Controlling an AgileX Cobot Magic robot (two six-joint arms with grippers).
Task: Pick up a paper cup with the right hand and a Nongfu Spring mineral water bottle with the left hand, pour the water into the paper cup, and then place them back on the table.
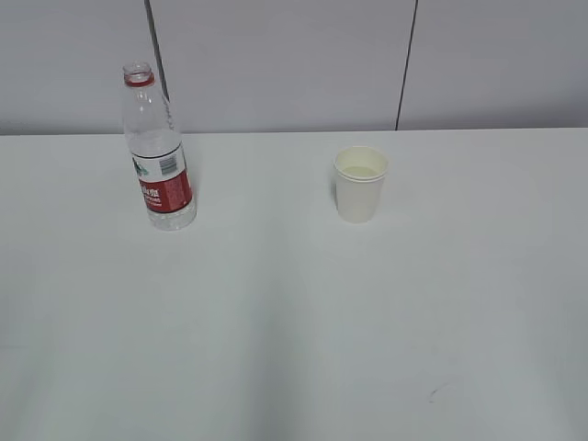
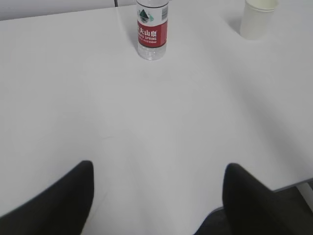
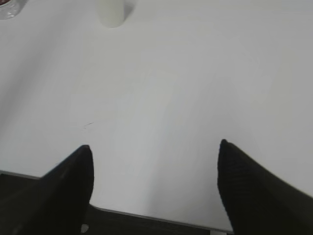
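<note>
Capless clear Nongfu Spring mineral water bottle [image 1: 158, 152], red-and-white label, seemingly almost empty; white paper cup [image 1: 360, 184] well apart. Left hand [image 2: 156, 169], right hand [image 3: 154, 152]: spread wide, holding nothing.

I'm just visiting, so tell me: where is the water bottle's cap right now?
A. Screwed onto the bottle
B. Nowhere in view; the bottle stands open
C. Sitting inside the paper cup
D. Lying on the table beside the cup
B: the Nongfu Spring mineral water bottle ends in a bare open mouth above its red neck ring, and no cap shows on the table or in the paper cup.
</note>
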